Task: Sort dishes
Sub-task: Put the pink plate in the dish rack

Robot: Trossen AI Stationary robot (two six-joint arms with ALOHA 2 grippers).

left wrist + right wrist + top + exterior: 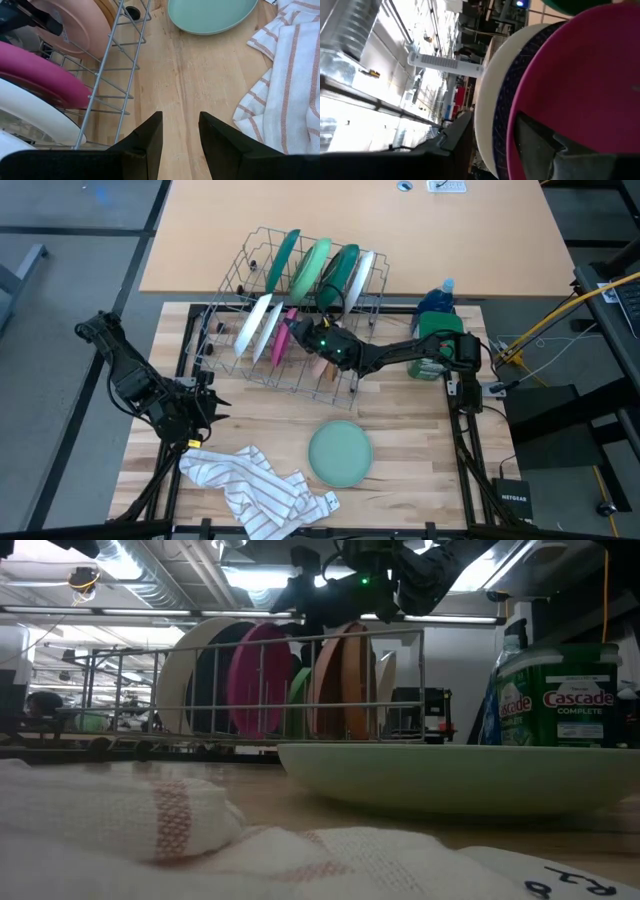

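A wire dish rack (240, 280) holds the dishes on edge: dark green (283, 260), light green (312, 268) and white (362, 275) plates in its far row, white (255, 325), magenta (283, 340) and tan (322, 362) ones in its near row. My right gripper (492, 117) reaches level into the near row from the table's right, open. The rims of a white plate (487, 100) and a dark blue plate (502, 105) stand between its fingers. A light green plate (340, 452) lies flat on the table. My left gripper (180, 117) hangs open over bare wood beside the rack's near left corner. My right gripper has one finger (455, 140) outside the white plate's rim and the other finger (535, 135) in front of the magenta plate's face (580, 75). Whether either finger touches a plate I cannot tell. The plates stand upright in the rack.
A white cloth with red stripes (255, 490) lies crumpled at the table's near left, close to the flat light green plate. A green Cascade bottle (437, 302) stands right of the rack. Bare wood shows between the rack and the near edge.
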